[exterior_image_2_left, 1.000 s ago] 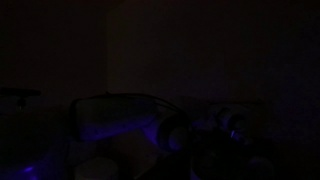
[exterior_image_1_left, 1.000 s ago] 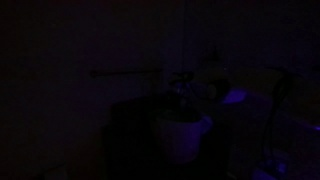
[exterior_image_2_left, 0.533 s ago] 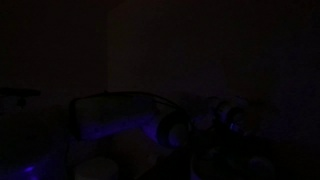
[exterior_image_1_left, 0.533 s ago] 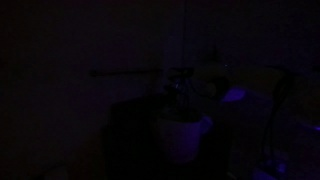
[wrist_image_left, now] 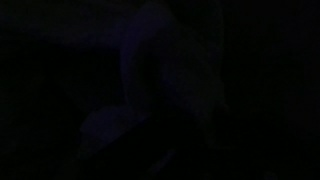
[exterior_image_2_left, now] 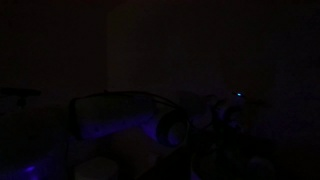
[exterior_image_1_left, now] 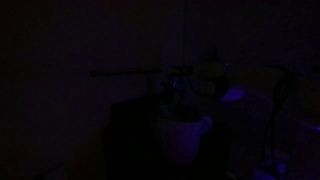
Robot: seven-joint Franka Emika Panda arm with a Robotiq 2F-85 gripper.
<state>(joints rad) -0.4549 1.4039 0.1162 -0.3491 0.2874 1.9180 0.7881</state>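
Observation:
The room is almost dark, lit only by a faint blue-violet glow. In an exterior view a pale cup-like container [exterior_image_1_left: 182,135] stands at centre, with a dark shape just above it that may be my gripper [exterior_image_1_left: 178,95]; its fingers cannot be made out. In an exterior view a dim rounded robot part [exterior_image_2_left: 225,118] shows at right. The wrist view shows only vague dark shapes, and nothing between the jaws can be identified.
A thin horizontal bar [exterior_image_1_left: 125,72] runs across the middle of an exterior view. A curved dark frame [exterior_image_2_left: 115,98] and a blue glow on a surface [exterior_image_2_left: 110,130] show in an exterior view. A small light point [exterior_image_2_left: 238,95] glows at right.
The dim robot part at right in an exterior view has shifted slightly, and a small light point now shows there. My gripper has moved up and sideways.

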